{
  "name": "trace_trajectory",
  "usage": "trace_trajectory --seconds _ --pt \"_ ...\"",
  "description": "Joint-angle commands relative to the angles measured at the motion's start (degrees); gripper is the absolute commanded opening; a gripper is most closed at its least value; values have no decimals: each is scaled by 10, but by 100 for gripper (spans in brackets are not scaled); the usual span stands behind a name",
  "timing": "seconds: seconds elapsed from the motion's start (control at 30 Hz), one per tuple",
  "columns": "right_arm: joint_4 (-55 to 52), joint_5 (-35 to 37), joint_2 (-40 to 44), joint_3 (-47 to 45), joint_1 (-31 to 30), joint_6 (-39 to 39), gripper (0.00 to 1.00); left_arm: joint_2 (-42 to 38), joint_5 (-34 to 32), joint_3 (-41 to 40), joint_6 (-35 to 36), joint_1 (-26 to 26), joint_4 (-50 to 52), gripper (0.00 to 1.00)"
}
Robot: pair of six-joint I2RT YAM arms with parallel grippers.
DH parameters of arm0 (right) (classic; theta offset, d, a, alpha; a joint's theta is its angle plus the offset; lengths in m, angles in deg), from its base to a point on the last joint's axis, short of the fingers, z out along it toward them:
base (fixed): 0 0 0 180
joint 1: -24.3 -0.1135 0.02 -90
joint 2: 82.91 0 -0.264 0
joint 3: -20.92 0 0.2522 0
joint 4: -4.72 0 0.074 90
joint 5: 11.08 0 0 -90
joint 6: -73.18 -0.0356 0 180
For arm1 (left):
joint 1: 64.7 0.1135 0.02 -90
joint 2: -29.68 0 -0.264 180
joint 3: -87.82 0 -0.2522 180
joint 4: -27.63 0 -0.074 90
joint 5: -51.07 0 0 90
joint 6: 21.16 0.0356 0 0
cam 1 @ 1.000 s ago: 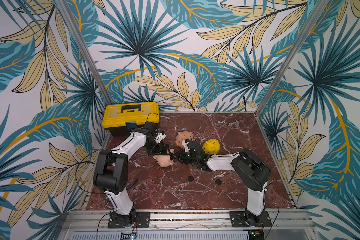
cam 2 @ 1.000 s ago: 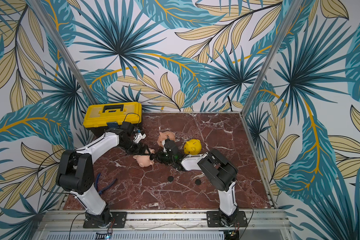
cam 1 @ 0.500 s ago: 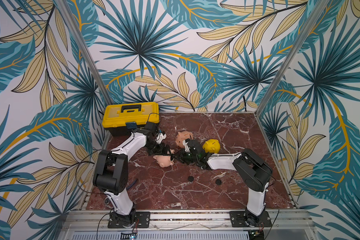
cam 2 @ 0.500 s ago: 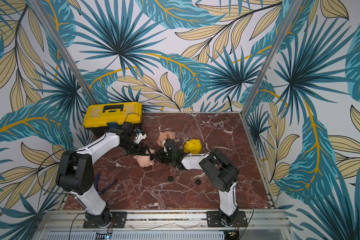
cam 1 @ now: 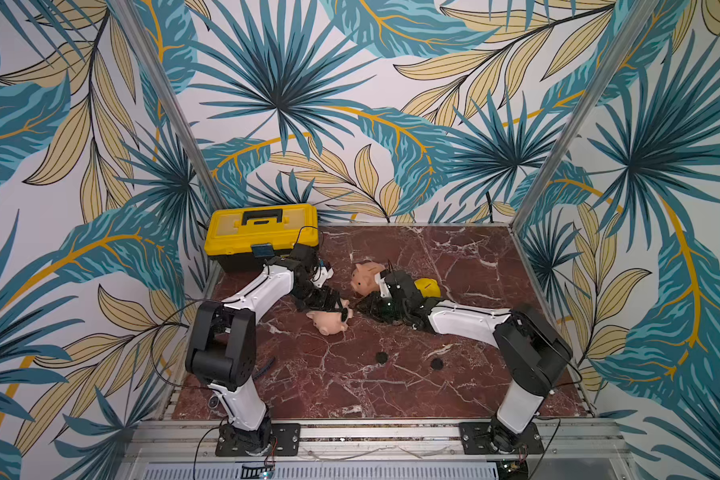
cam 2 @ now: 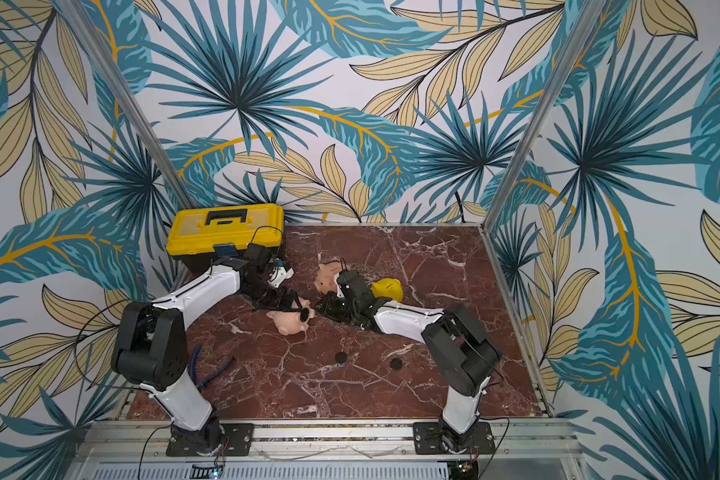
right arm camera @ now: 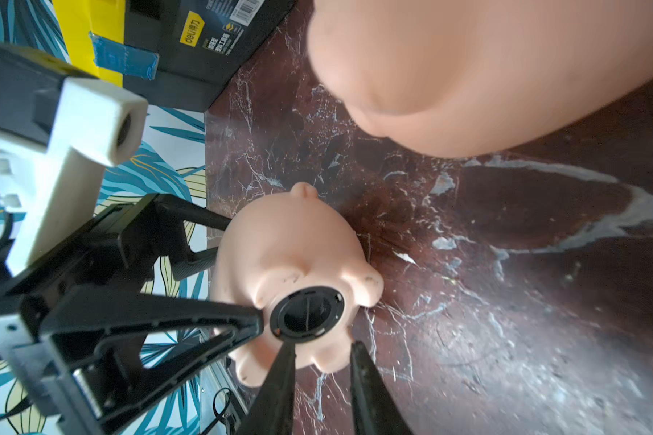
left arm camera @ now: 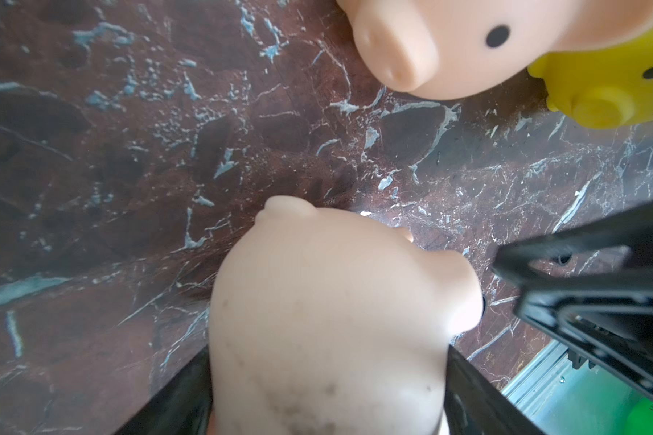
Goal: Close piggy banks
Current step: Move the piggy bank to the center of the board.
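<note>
A pink piggy bank [cam 1: 329, 323] [cam 2: 292, 323] lies on its side mid-table, and my left gripper [cam 1: 332, 309] [left arm camera: 327, 376] is shut on its body. A black plug [right arm camera: 306, 314] sits in the belly hole of this pig [right arm camera: 291, 260]. My right gripper [right arm camera: 322, 346] [cam 1: 359, 309] is just short of the plug, its jaws a little apart with only table between them. A second pink piggy bank [cam 1: 366, 276] [cam 2: 328, 276] and a yellow piggy bank [cam 1: 429, 286] [cam 2: 389, 289] stand just behind the right wrist.
A yellow-and-black toolbox [cam 1: 262, 232] stands at the back left corner. Two loose black plug discs [cam 1: 381, 356] [cam 1: 436, 364] lie nearer the front. Blue-handled pliers [cam 2: 213, 372] lie by the left arm's base. Patterned walls enclose the marble table [cam 1: 454, 266].
The right arm's elbow has shifted slightly to the right and towards the front. The left arm and the pigs have stayed put.
</note>
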Motion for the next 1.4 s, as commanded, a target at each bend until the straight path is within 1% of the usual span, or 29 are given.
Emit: trace_trajectory --seconds 0.0,0.2,0.33,0.5,0.7,0.97,1.13,1.27,1.37 --pt "-79 -10 45 4 -2 46 29 -3 -51 -9 -24 -2 36 84" --pt "-192 19 125 3 -3 99 33 -5 -95 8 -74 0 33 85" --pt "-264 41 163 7 -3 95 32 -5 -126 23 -93 3 32 85" --pt "-303 54 214 -4 -3 87 32 3 -153 41 -118 15 24 83" --pt "-361 91 273 -9 -3 89 31 21 -202 60 -155 34 0 82" --pt "-378 109 330 -16 -3 78 32 59 -227 107 -181 54 -19 82" --pt "-389 125 359 -19 -3 77 32 75 -222 129 -187 64 -27 87" --pt "-400 141 377 -24 -3 79 34 81 -209 142 -192 68 -27 98" --pt "-402 149 387 -32 -3 77 35 71 -202 144 -195 69 -27 99"
